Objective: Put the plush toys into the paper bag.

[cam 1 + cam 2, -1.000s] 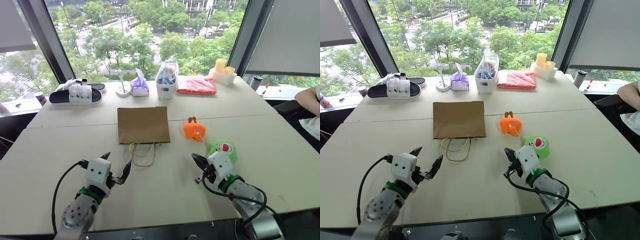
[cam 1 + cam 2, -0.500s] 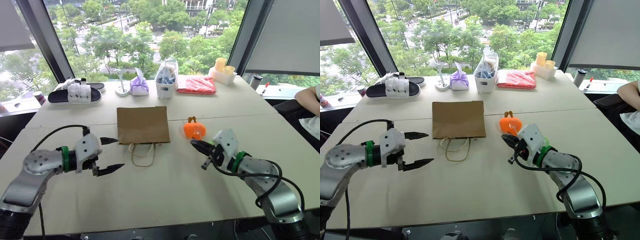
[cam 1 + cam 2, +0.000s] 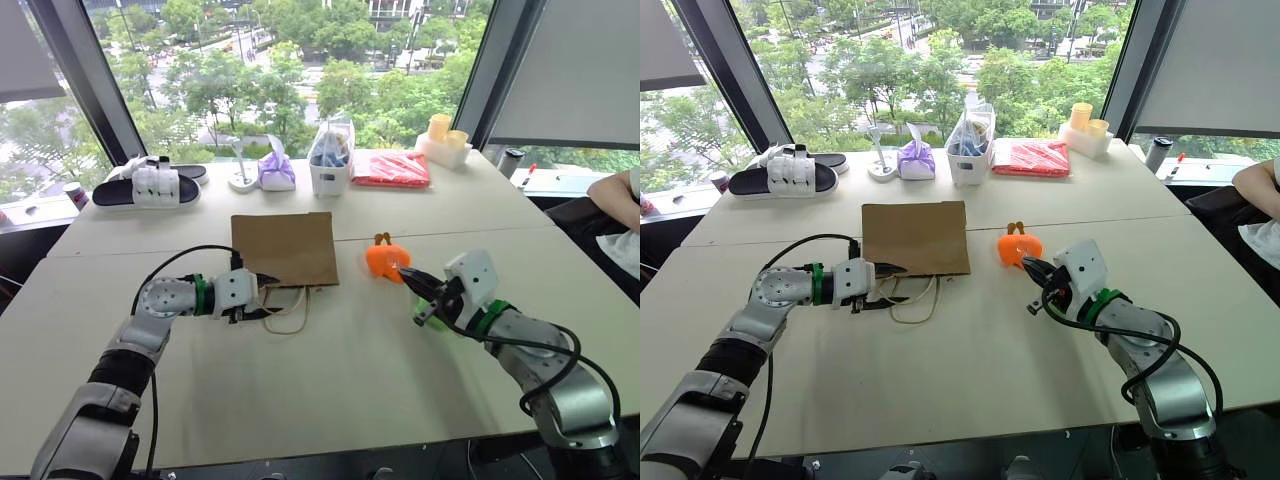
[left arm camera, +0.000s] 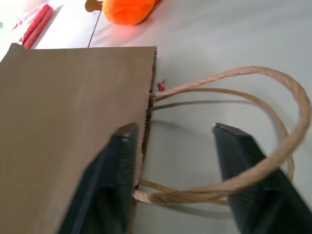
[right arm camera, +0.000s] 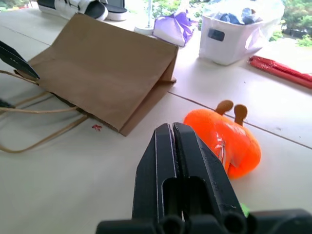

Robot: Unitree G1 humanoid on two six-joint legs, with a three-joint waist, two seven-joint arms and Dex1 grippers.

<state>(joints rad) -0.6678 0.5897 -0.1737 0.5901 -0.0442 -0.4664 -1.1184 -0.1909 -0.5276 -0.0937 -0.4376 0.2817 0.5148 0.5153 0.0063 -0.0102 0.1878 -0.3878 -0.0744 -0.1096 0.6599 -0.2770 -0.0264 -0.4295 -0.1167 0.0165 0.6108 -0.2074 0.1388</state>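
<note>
Daylight from tall windows fell across the pale table [image 3: 330, 390] where the robot worked at putting soft toys into a paper bag. Nearest the camera, the right gripper [image 5: 171, 141] hung level above the tabletop with its two black fingers pressed together on nothing, aimed toward the orange plush toy [image 3: 386, 262] lying just beyond its tips. A sliver of green [image 5: 243, 208] showed beneath that gripper in its wrist view, judged to be the second toy, mostly hidden under the arm.

To the left, the left gripper [image 4: 175, 141] stood partly spread at the mouth of the paper bag [image 3: 285, 248], one finger [image 4: 119, 165] lying against the brown paper at the rim, the other on the far side of the tan loop handles [image 4: 234, 141], gripping nothing yet. The bag lay flat on the table, mouth toward the robot, well short of open.

The risk appeared plain: if the fingers closed on the handles alone, or pinched both paper walls together, the mouth would stay sealed and a toy pushed at it would skid away or shove the light bag across the table. A clenched right gripper would also nudge the round orange toy off rather than pick it up.

Farther back stood a white bin [image 3: 331, 170], a purple pouch [image 3: 277, 170] and a sandal [image 3: 148, 186] by the window.
</note>
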